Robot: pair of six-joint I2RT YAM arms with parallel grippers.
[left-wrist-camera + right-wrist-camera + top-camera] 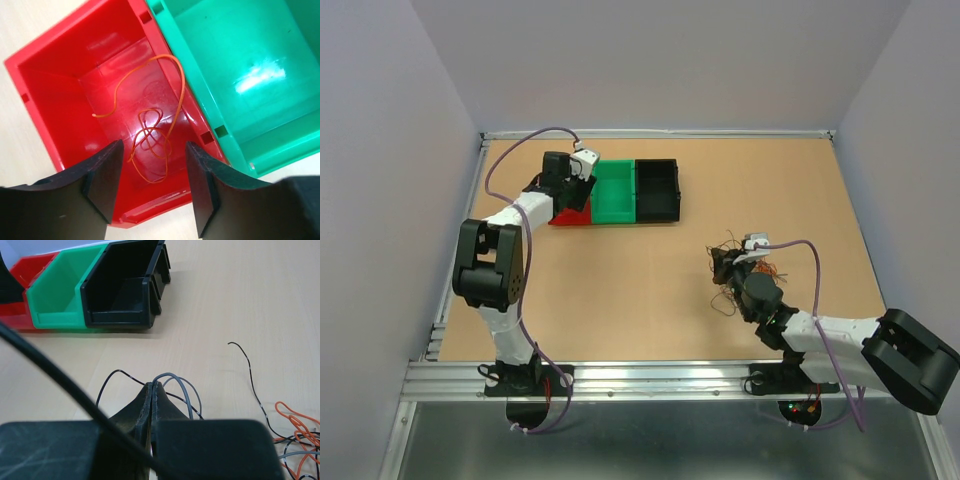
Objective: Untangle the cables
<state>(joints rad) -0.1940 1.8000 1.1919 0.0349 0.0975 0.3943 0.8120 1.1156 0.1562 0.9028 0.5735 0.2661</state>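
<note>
Left tool (154, 150) open above the red bin (45, 95), whose near corners its fingers hide; an orange cable (183, 86) lies curled on the bin floor; right tool (152, 386) closed, grey and black cables (191, 384) emerging at its tip, any pinch unclear; tangle (296, 421) on the surface (225, 300), cut off at the frame edge.

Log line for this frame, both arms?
left gripper: open above red bin | orange wire: inside red bin | right gripper: shut, grey wire at tips
</note>
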